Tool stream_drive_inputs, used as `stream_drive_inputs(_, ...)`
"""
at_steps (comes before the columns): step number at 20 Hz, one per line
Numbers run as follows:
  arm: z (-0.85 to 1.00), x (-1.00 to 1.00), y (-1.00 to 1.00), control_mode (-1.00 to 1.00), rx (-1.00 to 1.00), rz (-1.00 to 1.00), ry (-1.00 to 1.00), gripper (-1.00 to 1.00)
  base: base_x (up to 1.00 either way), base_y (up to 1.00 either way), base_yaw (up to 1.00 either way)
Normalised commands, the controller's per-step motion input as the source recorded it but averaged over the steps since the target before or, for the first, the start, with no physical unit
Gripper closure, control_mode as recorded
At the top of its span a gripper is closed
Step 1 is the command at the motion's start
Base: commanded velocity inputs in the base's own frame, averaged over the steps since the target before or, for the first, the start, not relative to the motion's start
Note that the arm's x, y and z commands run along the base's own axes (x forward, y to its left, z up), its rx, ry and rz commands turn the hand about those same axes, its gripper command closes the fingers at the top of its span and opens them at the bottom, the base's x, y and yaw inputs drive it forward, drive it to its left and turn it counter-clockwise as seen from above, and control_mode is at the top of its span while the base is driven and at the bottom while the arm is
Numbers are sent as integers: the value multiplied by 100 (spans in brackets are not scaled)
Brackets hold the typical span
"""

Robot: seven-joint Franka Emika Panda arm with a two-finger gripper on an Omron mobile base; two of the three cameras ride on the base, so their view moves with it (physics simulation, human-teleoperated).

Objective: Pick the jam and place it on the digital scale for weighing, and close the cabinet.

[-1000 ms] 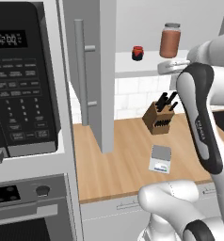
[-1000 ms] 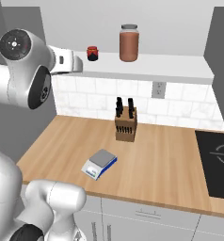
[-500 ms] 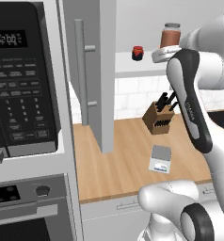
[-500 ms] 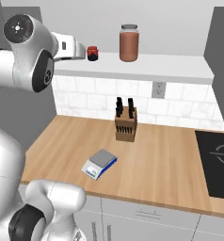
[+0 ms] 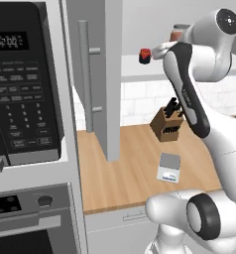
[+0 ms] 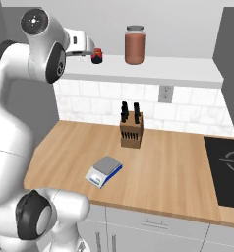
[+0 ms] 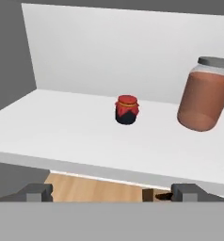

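The jam (image 7: 127,110) is a tiny squat dark jar with a red top, standing on the white shelf (image 7: 62,127) of the open cabinet. It is also in the left base view as jam (image 5: 145,55) and in the right base view as jam (image 6: 97,56). My gripper (image 7: 113,193) is open, level with the shelf's front edge and a short way from the jam, with nothing between its fingers. From the base the gripper (image 6: 91,49) hangs right beside the jar. The digital scale (image 6: 104,171) lies bare on the wooden counter (image 6: 178,162). The cabinet's grey door (image 5: 97,74) stands open.
A taller brownish-red jar (image 7: 205,94) with a grey lid stands on the shelf right of the jam. A wooden knife block (image 6: 131,129) sits on the counter behind the scale. The black microwave (image 5: 21,84) is at the left, a black cooktop (image 6: 227,167) at the right.
My arm has lifted and swung the hand up and closer to the jam on the shelf. The jam, the scale and the cabinet door have not moved.
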Motion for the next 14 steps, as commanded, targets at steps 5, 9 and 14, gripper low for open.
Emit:
stream_drive_inputs(5,-1,52,0,-100,-1,0,0,-100,0,0,0)
stream_drive_inputs(9,-7,49,0,-100,-3,0,2,-100,0,0,0)
stream_drive_inputs(14,-10,44,1,-100,-3,0,0,-100,0,0,0)
